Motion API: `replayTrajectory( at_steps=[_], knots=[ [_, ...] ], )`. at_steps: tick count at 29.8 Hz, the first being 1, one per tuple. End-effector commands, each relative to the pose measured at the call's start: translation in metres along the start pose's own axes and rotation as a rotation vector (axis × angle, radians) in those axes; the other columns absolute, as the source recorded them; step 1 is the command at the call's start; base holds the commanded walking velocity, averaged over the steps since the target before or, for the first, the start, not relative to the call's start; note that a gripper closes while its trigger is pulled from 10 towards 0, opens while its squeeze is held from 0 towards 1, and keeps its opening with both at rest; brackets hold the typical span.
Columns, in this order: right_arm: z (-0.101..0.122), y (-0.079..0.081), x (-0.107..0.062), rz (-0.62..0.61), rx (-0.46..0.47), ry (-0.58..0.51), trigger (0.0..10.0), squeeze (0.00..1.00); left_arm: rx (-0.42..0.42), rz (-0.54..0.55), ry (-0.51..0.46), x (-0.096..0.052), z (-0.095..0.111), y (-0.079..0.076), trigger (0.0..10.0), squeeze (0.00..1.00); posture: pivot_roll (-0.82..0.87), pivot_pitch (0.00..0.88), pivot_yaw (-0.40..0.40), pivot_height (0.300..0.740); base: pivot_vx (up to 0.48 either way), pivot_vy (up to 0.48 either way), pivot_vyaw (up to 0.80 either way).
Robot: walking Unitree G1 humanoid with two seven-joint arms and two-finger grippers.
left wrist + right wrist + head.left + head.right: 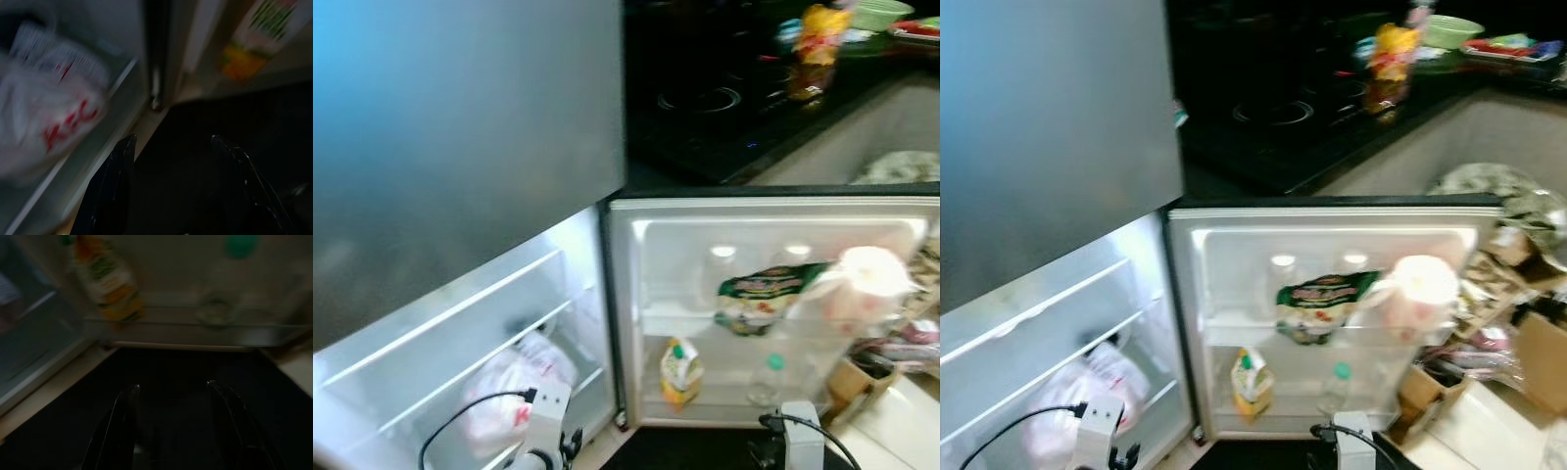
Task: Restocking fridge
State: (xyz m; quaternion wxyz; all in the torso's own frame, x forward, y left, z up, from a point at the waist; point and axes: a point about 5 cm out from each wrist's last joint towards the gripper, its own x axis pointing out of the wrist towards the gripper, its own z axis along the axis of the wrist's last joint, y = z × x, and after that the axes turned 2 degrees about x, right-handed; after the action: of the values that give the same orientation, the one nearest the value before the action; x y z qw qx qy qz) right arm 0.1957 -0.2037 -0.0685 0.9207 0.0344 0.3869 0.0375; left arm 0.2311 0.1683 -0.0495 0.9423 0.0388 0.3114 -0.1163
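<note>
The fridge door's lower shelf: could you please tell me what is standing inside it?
The lower shelf holds a yellow juice carton with a green cap and a clear bottle with a green cap. The shelf's front rail covers their bases, and blur hides any labels.

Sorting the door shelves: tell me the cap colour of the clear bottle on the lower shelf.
Green. The clear bottle has a green cap, sharpest in the left eye view.

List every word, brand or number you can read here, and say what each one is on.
"KFC": red letters on the white plastic bag on the fridge shelf.
Green packet in the upper door shelf: print too blurred to read.
Juice carton in the lower door shelf: print too blurred to read.
</note>
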Motion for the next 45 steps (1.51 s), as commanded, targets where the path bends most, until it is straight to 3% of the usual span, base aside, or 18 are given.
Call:
replayTrajectory(
  at_steps=[1,9,19,45],
  knots=[
    [-0.001,0.005,0.0,0.008,0.019,-0.014,10.0,0.0,-0.025,0.013,0.032,-0.004,-0.011,0.001,10.0,0.0,-0.08,0.018,0.037,0.74,0.0,0.0,-0.8],
    [0.001,0.007,0.001,0.013,0.028,-0.025,10.0,0.0,-0.038,0.019,0.014,-0.003,-0.007,0.002,10.0,0.0,-0.07,0.019,0.042,0.74,0.0,0.0,-0.8],
    [0.002,0.01,0.002,0.03,0.044,-0.039,10.0,0.0,-0.071,0.016,-0.028,0.0,0.002,0.001,10.0,0.0,-0.07,0.026,0.045,0.74,0.0,0.0,0.0],
    [0.004,0.012,0.002,0.043,0.039,-0.057,10.0,0.0,-0.072,-0.006,-0.027,-0.001,-0.002,-0.004,10.0,0.0,-0.07,0.025,0.047,0.74,0.0,-0.33,0.0]
  ],
)
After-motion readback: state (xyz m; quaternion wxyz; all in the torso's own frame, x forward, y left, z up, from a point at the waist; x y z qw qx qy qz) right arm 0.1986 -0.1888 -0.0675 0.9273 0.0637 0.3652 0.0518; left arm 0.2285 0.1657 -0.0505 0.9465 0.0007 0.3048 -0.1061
